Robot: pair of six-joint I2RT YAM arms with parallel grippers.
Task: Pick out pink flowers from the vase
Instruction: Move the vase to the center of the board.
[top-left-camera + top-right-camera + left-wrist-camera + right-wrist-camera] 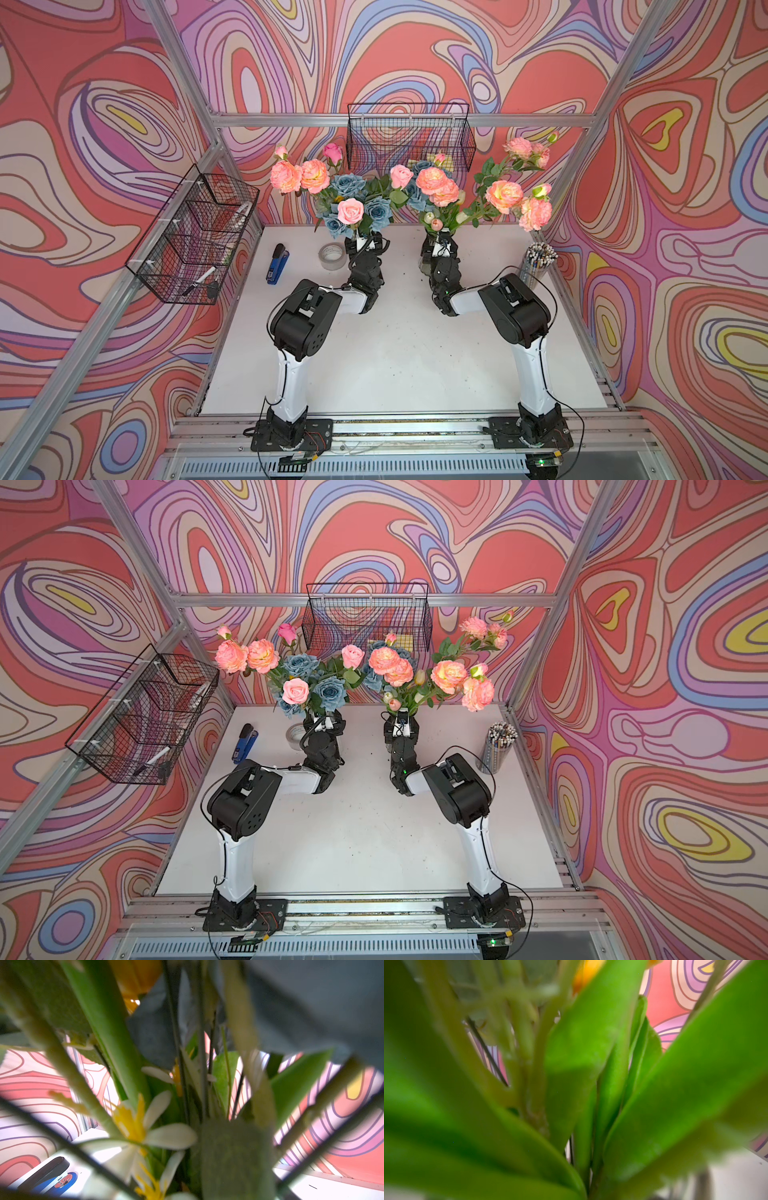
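Observation:
Two bunches stand at the back of the white table [395,353]. The left bunch has peach-pink flowers [286,176], a pale pink rose [350,210] and dusty-blue roses [377,211]. The right bunch spreads more pink flowers [504,196] with small cream tulips [428,216]. My left gripper [365,243] reaches under the left bunch and my right gripper [439,245] under the right one. Blooms hide both sets of fingers. The left wrist view is filled with stems [108,1043] and white-yellow blossoms [133,1126], the right wrist view with green leaves [581,1053]. The vase is hidden.
A blue stapler [277,264] and a tape roll [331,256] lie left of the left wrist. A cup of pencils [536,259] stands at the right edge. Wire baskets hang at the left [195,232] and the back [409,137]. Aluminium frame posts border the table.

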